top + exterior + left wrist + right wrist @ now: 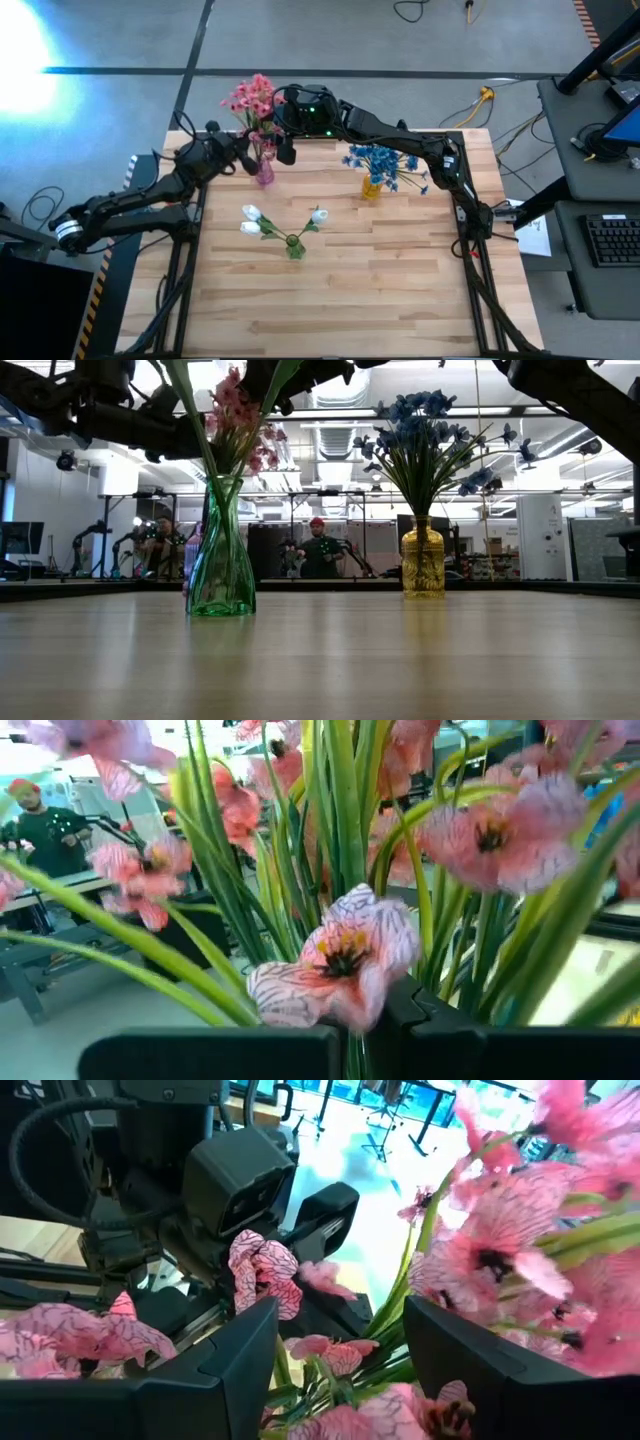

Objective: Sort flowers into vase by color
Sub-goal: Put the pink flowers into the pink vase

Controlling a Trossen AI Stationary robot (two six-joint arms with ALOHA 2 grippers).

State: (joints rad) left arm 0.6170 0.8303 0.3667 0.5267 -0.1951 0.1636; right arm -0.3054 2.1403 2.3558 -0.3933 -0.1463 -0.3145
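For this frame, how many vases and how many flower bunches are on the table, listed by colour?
Vases: 3, namely pink vase, yellow vase, green vase
Flower bunches: 3, namely pink flowers, blue flowers, white flowers
Total: 6

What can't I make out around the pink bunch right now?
- Left hand: left wrist view shows it shut, but pink blossoms hide what it pinches.
- Small pink glass vase: low view, hidden behind the green glass vase.
- White-flower stems: high view, too thin to tell how they sit.
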